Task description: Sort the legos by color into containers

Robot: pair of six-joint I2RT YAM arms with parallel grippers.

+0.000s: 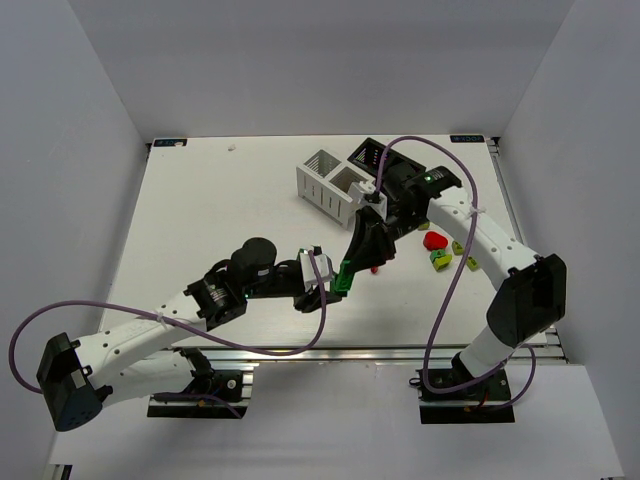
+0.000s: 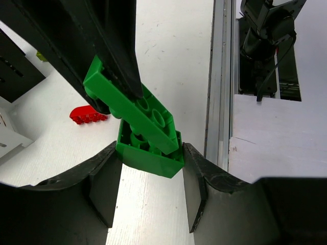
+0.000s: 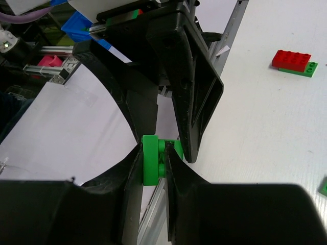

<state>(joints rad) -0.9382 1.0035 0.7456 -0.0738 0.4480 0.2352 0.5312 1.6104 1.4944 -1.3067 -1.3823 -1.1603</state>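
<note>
Two green studded bricks are joined and held above the bench [image 1: 220, 220]. The lower green brick [image 2: 153, 159] sits between the fingers of the left gripper [image 2: 150, 150]. The upper green brick [image 2: 127, 109] lies tilted across it, pinched by the right gripper [image 3: 152, 155]. A small red brick [image 1: 375, 268] lies just beside them. A larger red brick [image 1: 434, 240] and yellow-green bricks [image 1: 440, 258] lie close together further right. The white bin [image 1: 325, 180] and black bin [image 1: 372, 158] stand side by side at the far side
</note>
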